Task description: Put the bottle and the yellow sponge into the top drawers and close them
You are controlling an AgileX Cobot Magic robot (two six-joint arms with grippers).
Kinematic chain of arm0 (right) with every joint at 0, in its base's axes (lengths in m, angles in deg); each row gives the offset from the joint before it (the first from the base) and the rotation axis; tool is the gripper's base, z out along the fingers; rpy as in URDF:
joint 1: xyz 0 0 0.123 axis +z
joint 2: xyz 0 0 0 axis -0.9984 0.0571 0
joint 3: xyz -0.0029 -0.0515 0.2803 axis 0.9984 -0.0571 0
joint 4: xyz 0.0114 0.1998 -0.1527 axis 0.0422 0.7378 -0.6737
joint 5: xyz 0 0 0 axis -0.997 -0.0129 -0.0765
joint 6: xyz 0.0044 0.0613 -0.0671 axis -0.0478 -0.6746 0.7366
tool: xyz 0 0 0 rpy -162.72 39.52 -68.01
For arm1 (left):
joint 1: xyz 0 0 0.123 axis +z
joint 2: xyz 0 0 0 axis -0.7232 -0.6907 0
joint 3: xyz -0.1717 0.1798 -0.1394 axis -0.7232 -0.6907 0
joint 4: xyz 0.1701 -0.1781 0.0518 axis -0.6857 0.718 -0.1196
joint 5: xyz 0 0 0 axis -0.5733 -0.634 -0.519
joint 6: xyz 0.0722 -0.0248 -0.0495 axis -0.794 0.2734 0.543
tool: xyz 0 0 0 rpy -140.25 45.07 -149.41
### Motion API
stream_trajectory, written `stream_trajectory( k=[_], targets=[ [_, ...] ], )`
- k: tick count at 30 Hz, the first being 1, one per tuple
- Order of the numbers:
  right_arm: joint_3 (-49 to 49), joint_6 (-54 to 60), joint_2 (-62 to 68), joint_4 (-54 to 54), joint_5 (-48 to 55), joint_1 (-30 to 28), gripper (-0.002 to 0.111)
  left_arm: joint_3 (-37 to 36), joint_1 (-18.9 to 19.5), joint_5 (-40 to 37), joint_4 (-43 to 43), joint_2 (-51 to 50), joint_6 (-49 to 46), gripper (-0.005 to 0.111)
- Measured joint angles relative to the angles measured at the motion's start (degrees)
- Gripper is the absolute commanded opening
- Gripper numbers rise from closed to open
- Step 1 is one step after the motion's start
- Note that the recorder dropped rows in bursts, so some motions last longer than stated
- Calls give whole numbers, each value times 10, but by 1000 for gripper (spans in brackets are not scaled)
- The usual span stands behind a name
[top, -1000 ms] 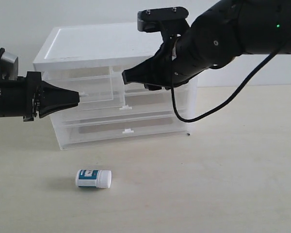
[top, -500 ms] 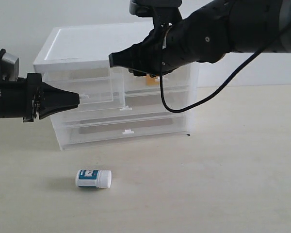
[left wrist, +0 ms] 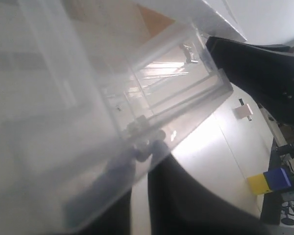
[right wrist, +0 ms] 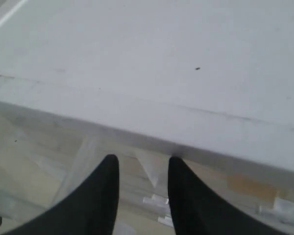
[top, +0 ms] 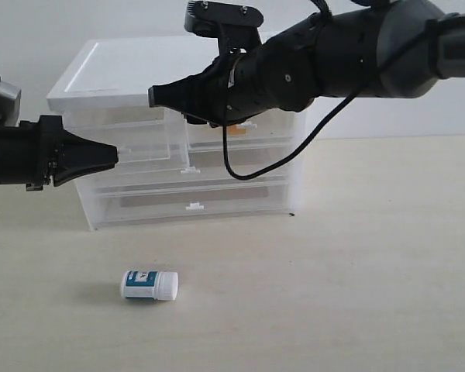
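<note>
The yellow sponge (top: 235, 130) in right top drawer (top: 275, 130), bottle (top: 149, 284) on table (top: 356, 271); left claw (top: 113, 157) together, right claw (top: 152, 96) apart.

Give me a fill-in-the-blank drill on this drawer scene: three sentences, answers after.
1. The small white plastic pill bottle lies on its ___ on the beige table.
2. The left gripper is ___ on the front of the pulled-out translucent plastic top left drawer.
3. The right gripper, jaws apart by the white-topped drawer unit, holds ___.
Missing words: side; shut; nothing.
</note>
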Motion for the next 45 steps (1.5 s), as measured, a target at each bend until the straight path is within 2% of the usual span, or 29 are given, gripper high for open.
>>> stream_trajectory(
  k=[10, 25, 34, 45],
  targets=[
    [20, -4, 13, 8, 5, 0, 34, -13, 5, 10, 24, 0, -4, 4],
    [23, -13, 18, 24, 4, -4, 34, -104, 5, -20, 92, 17, -78, 4],
    [23, -10, 19, 24, -1, -4, 34, -157, 3, 3, 47, 87, -85, 4],
    [24, -5, 20, 24, -1, -4, 34, -176, 0, 9, 43, 100, -89, 4]
  ],
)
